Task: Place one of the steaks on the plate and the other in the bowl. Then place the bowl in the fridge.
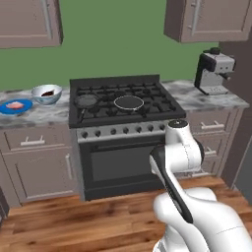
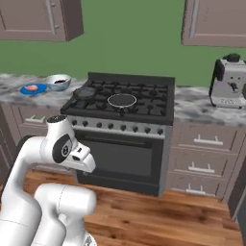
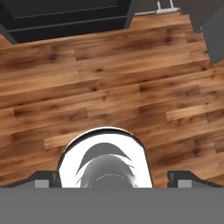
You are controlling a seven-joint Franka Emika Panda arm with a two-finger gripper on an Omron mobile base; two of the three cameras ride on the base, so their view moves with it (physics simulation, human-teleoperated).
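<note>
On the bench left of the stove, the plate (image 1: 15,107) lies at the far left with the pale pink steak (image 1: 15,104) on it. Just beside it to the right stands the bowl (image 1: 47,94), the dark reddish-brown steak (image 1: 47,92) inside. Next comes the black stove (image 1: 123,102), carrying a small dark pan (image 1: 87,101) and a larger pan (image 1: 129,103) (its rim pale). Farther right, on the bench past the stove, stands a coffee machine (image 1: 214,73). The white arm (image 1: 179,152) is folded low in front of the oven door. In the hand view the gripper (image 3: 113,178) points down at the wooden floor (image 3: 113,87), its finger tips (image 3: 181,178) spread wide apart with nothing between them.
</note>
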